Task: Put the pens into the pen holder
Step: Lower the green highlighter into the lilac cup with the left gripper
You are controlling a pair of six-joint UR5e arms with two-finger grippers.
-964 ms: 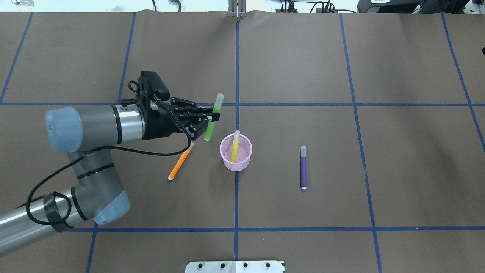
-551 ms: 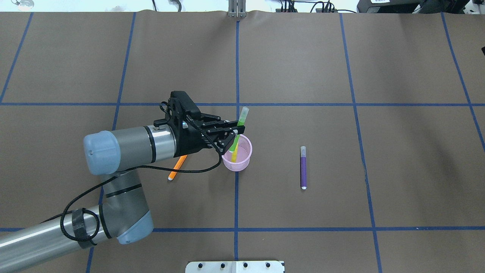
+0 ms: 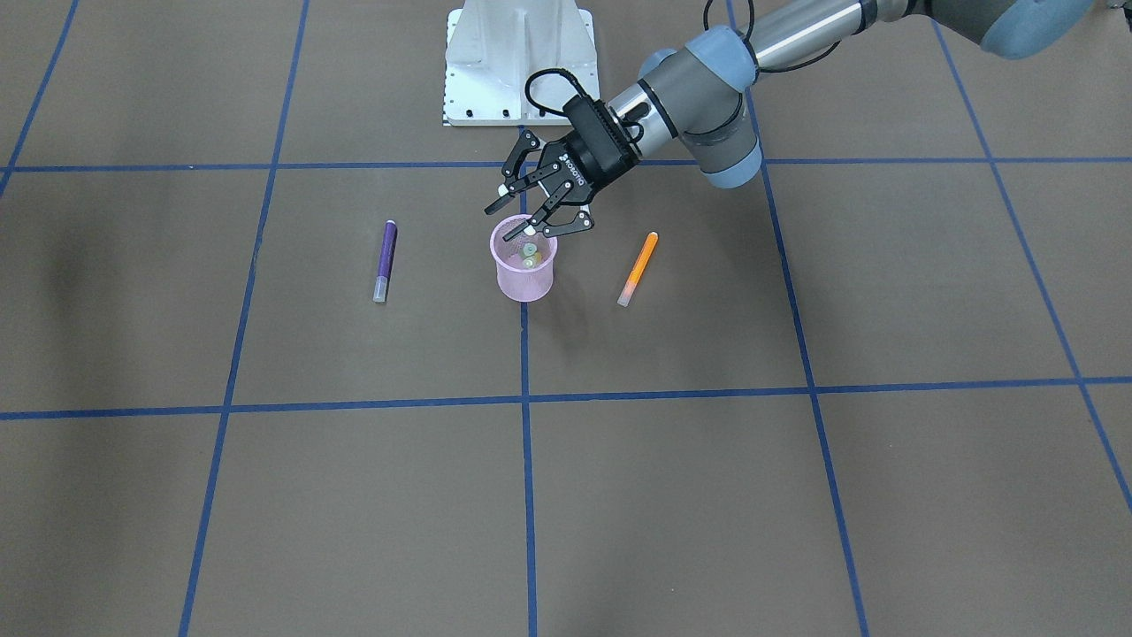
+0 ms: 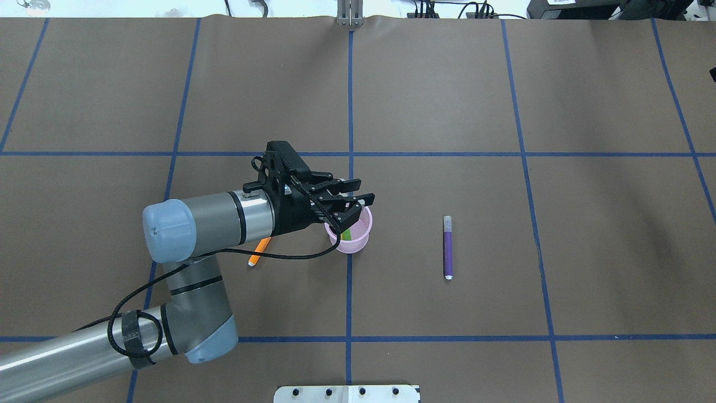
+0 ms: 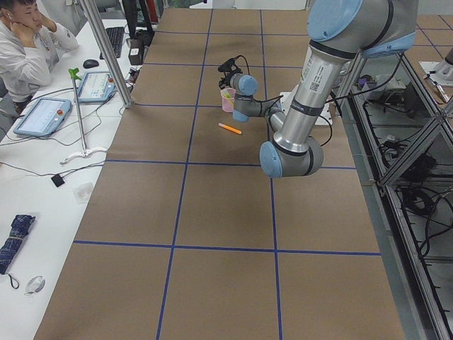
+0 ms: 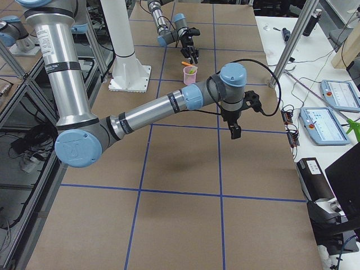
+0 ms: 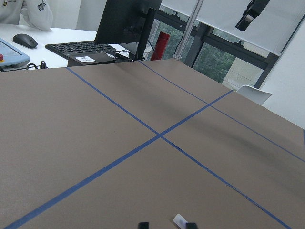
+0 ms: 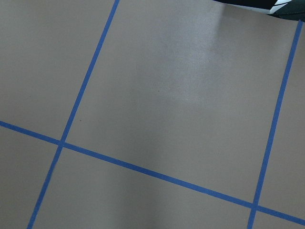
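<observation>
Left claw (image 3: 538,219) partly open, empty, just above pen holder (image 3: 524,279); green pen (image 4: 347,233) inside.

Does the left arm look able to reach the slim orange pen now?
Probably yes: the left gripper hangs open and empty over the pink mesh cup; the orange pen lies flat nearby.

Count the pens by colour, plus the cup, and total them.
Pink wire-mesh cup: 1
Purple marker-like pen: 1
Orange marker-like pen: 1
Green pen inside cup: 1
Yellow pen inside cup: 1
Total: 5
</observation>
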